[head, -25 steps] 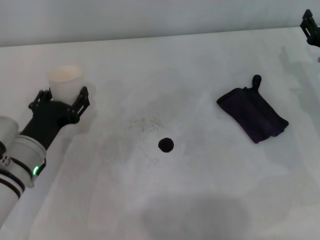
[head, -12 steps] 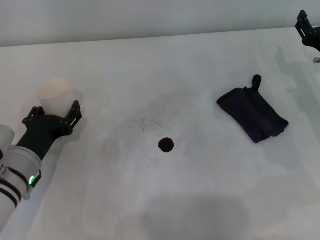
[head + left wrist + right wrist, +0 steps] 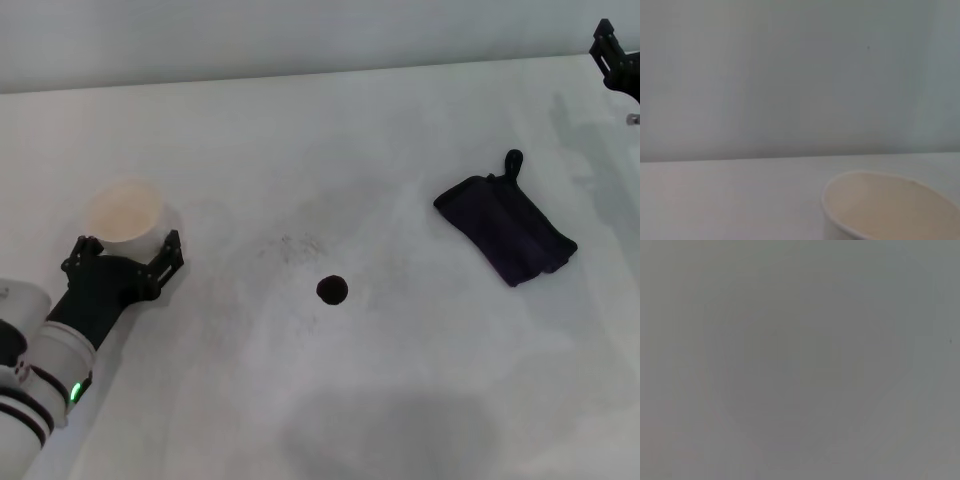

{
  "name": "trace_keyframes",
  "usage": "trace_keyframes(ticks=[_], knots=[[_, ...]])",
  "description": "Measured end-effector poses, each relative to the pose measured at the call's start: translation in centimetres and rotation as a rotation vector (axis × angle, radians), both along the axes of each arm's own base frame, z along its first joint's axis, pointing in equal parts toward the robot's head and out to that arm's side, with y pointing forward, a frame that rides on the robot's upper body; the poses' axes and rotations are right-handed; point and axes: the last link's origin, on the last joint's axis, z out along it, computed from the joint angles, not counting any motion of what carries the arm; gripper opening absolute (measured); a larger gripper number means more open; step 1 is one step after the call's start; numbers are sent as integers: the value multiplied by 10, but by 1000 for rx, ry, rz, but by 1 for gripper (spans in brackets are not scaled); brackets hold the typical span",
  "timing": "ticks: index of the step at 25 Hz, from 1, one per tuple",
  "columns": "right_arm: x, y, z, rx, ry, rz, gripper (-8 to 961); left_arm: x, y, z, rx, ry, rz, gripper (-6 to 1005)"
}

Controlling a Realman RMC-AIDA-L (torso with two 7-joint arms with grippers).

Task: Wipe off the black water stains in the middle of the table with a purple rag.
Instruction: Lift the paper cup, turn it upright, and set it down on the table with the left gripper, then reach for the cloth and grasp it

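Observation:
The black water stain (image 3: 332,290) is a small round blot in the middle of the white table (image 3: 400,380). The purple rag (image 3: 505,228) lies folded at the right, with its loop pointing toward the far side. My left gripper (image 3: 125,256) is at the left, its fingers on either side of the lower part of a white paper cup (image 3: 124,210). The cup's rim (image 3: 890,200) fills the left wrist view's corner. My right gripper (image 3: 616,55) hangs at the far right edge, beyond the rag and well clear of it.
Faint grey speckles (image 3: 295,245) lie just beyond the stain. A soft shadow (image 3: 390,430) covers the near middle of the table. The right wrist view shows only a blank grey surface.
My left gripper and the paper cup have moved together toward the near side of the table. The rag, the stain and the right gripper have stayed put.

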Motion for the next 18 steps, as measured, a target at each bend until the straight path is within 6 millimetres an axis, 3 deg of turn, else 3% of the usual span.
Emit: trace_keyframes(ticks=[9,18], knots=[[1,-1,1,2,4,-1,726,-1,-7,1,13,-22,2,885],[2,-1,2,5,-1,-2,727,-13,-30,6,57,-44,20,884]])
